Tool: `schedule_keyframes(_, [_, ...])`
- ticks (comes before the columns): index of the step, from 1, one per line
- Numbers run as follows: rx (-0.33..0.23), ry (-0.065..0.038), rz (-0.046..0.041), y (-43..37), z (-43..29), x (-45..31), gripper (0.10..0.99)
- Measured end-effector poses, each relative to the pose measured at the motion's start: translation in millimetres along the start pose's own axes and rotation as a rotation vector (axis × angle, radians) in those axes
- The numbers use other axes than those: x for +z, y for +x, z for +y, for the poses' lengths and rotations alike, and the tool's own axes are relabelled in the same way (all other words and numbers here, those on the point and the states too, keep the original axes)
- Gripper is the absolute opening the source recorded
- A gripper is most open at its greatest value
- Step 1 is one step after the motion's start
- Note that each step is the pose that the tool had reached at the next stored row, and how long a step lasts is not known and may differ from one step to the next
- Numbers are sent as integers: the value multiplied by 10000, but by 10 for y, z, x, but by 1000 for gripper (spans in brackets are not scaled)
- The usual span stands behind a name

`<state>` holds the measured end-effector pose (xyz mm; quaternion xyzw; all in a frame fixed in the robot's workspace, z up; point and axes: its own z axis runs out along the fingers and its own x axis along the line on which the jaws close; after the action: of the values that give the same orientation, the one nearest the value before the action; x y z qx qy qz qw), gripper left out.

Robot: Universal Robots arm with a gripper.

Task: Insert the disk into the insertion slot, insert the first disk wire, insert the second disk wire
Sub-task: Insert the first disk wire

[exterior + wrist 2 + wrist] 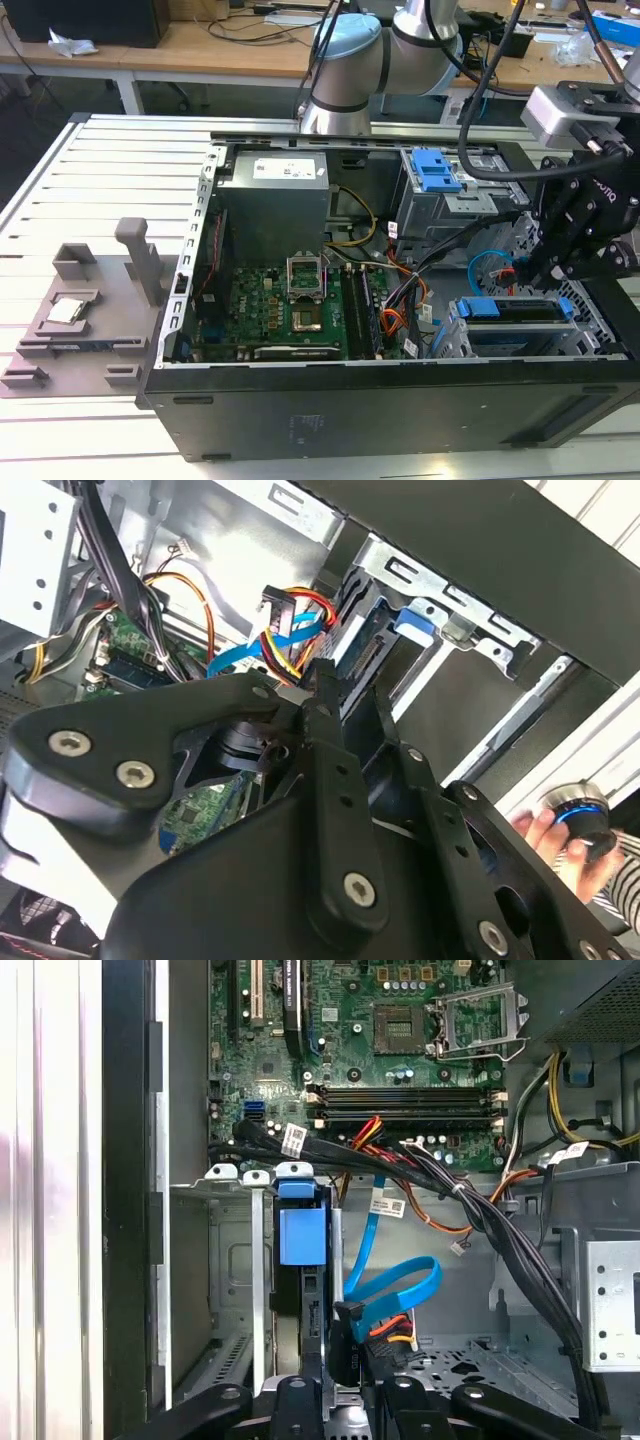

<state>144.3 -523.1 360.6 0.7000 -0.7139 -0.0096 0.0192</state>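
Disk (515, 311) in insertion slot (452, 340) | tool (535, 275) grip: cannot tell | slatted metal table (100, 180) | wooden benches (200, 45) behind

Only part of the gripper's logo is legible; the cable labels (383, 1205) are unreadable.

Bright even room light; glare whitens slatted table (100, 165); computer case (350, 405) interior darker, shadowed near walls.

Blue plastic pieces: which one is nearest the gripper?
The long blue carrier directly beside the gripper; the blue latch tabs sit farther off, higher in the exterior view.
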Motion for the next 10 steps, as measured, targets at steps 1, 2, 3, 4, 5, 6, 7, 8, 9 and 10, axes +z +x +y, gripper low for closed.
schedule_keyframes(1, [0,0,4,0,0,0,302])
schedule_keyframes(2, [0,0,9,0,0,0,302])
schedule_keyframes(3, [1,0,17,0,0,0,286])
schedule_keyframes(4, [1,0,33,0,0,0,165])
schedule_keyframes(5, [1,0,41,0,0,0,165])
schedule_keyframes(6, [2,1,48,0,0,0,165])
schedule_keyframes(7, [2,1,52,0,0,0,165])
schedule_keyframes(8, [3,1,61,0,0,0,165])
schedule_keyframes(9, [2,1,63,6,0,0,165])
schedule_keyframes(10, [2,1,63,18,-1,2,165])
